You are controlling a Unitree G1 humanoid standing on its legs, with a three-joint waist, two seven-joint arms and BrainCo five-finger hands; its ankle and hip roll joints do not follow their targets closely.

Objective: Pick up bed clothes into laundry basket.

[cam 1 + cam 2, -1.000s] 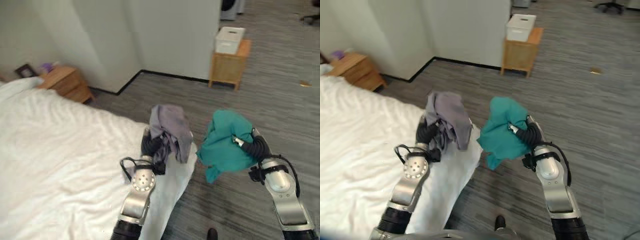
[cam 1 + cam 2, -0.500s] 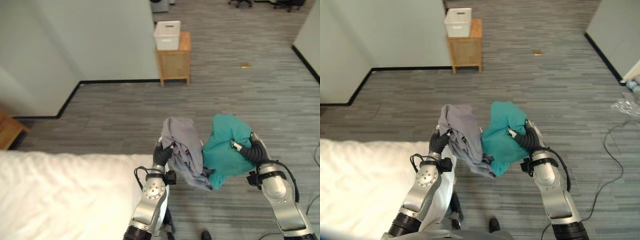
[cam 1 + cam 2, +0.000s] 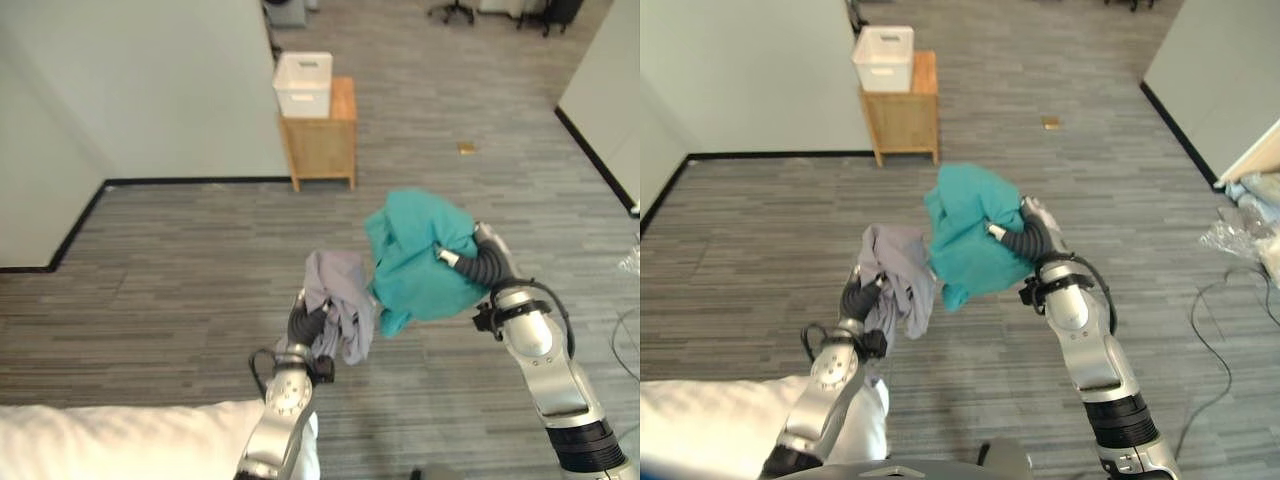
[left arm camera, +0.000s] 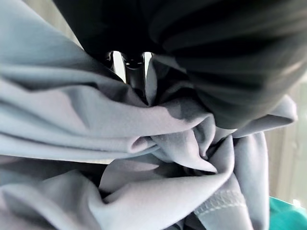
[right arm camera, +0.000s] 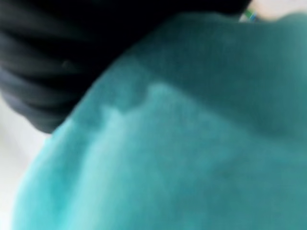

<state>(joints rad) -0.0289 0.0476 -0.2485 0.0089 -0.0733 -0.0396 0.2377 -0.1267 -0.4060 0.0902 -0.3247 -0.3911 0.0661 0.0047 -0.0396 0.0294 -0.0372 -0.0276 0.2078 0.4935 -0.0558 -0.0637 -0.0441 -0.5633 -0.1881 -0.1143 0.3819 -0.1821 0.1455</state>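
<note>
Nearest the robot, the corner of the white bed (image 3: 130,440) lies below and to the left of the left arm. Just ahead of it the left hand (image 3: 305,318) is raised over the grey plank floor (image 3: 180,280), fingers curled into a bunch of grey cloth (image 3: 338,300). The left wrist view shows silver fingers (image 4: 129,64) sunk among the grey folds, so this hand grips the cloth — its loose end hangs down beside the hand, clear of the floor.

To the right of the left hand and a little higher, the right hand (image 3: 470,262) holds a bundle of teal cloth (image 3: 415,262). The bundle swells over the hand and hides most of the fingers; one silver finger shows pressed into the fabric, and the right wrist view gives little but teal cloth against the dark cover, so the hold looks like a closed grip, though the fingers are largely hidden. The teal bundle touches or nearly touches the grey cloth at its lower left edge.

Well beyond both hands, against the pale wall (image 3: 150,90), stands a small wooden cabinet (image 3: 322,145) with a white basket (image 3: 303,83) on top of it. Out on the floor to the right of the cabinet lies a small brownish object (image 3: 466,148) — too small to make out.
</note>
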